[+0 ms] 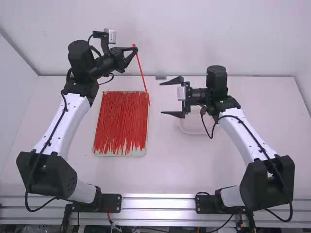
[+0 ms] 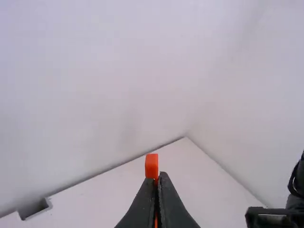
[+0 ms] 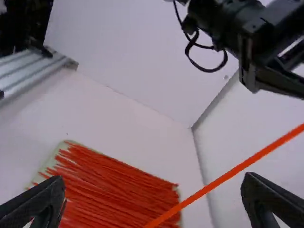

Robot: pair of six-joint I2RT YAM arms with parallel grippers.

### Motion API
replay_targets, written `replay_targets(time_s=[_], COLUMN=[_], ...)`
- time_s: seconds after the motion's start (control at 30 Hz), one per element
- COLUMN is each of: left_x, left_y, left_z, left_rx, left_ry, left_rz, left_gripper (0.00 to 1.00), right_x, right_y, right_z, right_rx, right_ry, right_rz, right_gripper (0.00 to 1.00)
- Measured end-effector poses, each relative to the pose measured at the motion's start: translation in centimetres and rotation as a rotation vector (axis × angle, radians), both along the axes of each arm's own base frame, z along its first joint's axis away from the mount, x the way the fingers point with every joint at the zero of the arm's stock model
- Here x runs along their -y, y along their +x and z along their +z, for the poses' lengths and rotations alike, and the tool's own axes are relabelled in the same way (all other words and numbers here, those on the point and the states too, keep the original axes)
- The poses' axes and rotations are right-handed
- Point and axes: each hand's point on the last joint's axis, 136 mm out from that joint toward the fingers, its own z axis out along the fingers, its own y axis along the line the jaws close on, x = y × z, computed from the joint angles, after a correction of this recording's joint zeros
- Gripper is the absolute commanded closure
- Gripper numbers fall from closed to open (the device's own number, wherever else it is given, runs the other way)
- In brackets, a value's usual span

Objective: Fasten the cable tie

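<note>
A single red cable tie [image 1: 141, 73] hangs slantwise from my left gripper [image 1: 132, 48], which is shut on its head end high above the tray's far edge. In the left wrist view the orange-red head [image 2: 151, 166] sticks out past the closed fingertips. The tie's tail reaches down toward the pile of red cable ties [image 1: 121, 121]. My right gripper [image 1: 171, 97] is open wide, to the right of the tie's lower end, holding nothing. In the right wrist view the tie [image 3: 228, 176] runs diagonally between its spread fingers [image 3: 33, 202], with the left gripper [image 3: 270, 76] farther off.
The tray [image 1: 145, 151] with the pile of ties lies left of the table's middle. A clear shallow container [image 1: 193, 130] sits under the right arm's wrist. White walls close the table's back and sides.
</note>
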Motion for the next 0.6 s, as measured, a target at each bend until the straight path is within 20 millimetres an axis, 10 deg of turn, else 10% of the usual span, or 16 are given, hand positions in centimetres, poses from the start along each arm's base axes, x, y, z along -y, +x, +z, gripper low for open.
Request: replay_targets(time_s=[0.37, 0.6], left_x=[-0.6, -0.4], left_y=[1.2, 5.8], left_z=[-0.5, -3.7], left_rx=[-0.014, -0.115], left_ry=[0.002, 0.009], left_rz=[0.055, 0.057], left_gripper=[0.98, 0.98], right_x=[0.1, 0.1], right_y=[-1.1, -1.6], right_z=[-1.4, -1.2], right_rx=[0.341, 0.438], right_ry=[0.024, 0.049], right_rz=[0.076, 0.11], right_gripper=[0.01, 0.01])
